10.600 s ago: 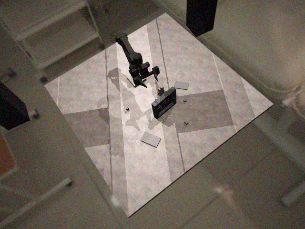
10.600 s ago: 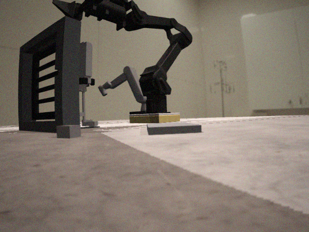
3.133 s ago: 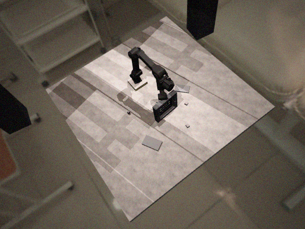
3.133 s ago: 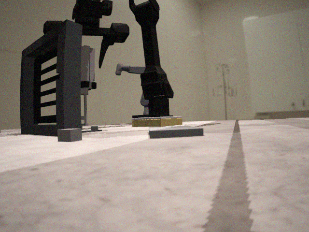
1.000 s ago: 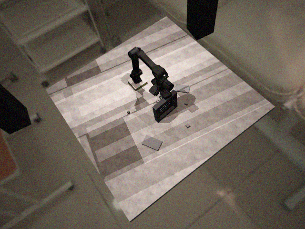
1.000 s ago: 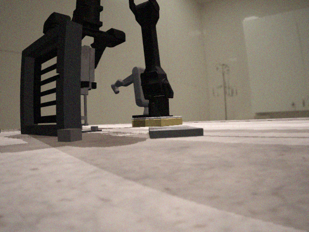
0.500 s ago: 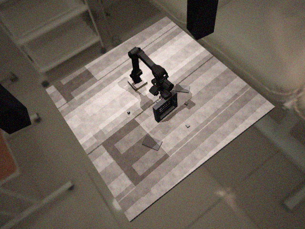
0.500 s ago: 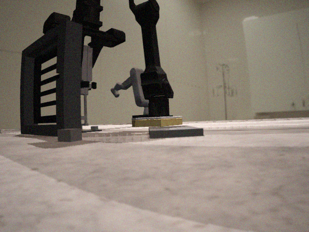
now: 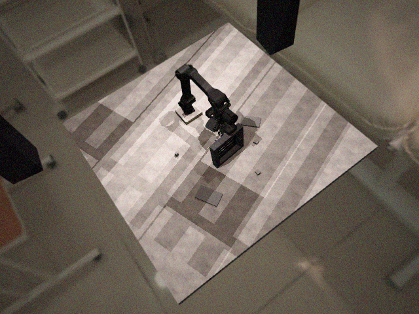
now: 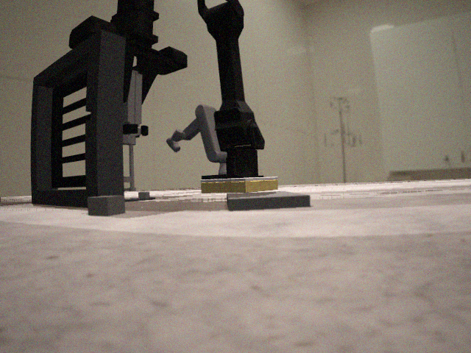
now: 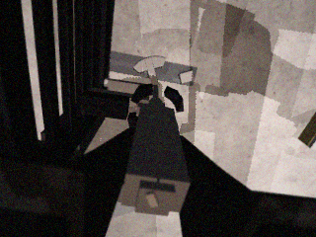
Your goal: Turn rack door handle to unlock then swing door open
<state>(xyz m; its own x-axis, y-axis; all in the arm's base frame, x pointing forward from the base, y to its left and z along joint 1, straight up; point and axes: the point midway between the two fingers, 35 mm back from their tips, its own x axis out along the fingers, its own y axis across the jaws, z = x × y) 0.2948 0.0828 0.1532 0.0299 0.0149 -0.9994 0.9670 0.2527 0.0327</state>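
Observation:
The dark rack frame (image 9: 213, 157) (image 10: 105, 114) stands upright on the table. Its slatted door (image 10: 73, 123) (image 11: 46, 64) appears to lie in the frame's plane; any small opening cannot be told. The grey upright handle (image 10: 135, 96) (image 11: 158, 143) stands out from the door, with dark round pieces near its lower part. My gripper (image 9: 220, 133) (image 10: 133, 91) (image 11: 154, 137) points down from above and is shut on the handle, one dark finger on each side. How far the handle is turned cannot be told. In the top view the arm hides the handle.
The arm's base plate (image 9: 189, 118) (image 10: 224, 186) is behind the handle side. Grey flat slabs (image 9: 209, 195) (image 9: 252, 122) (image 10: 268, 201) lie near the rack. Small blocks (image 9: 176, 154) (image 9: 255, 142) (image 9: 257, 173) (image 10: 106, 205) lie around it. A pale jointed shape (image 10: 207, 131) shows behind the base.

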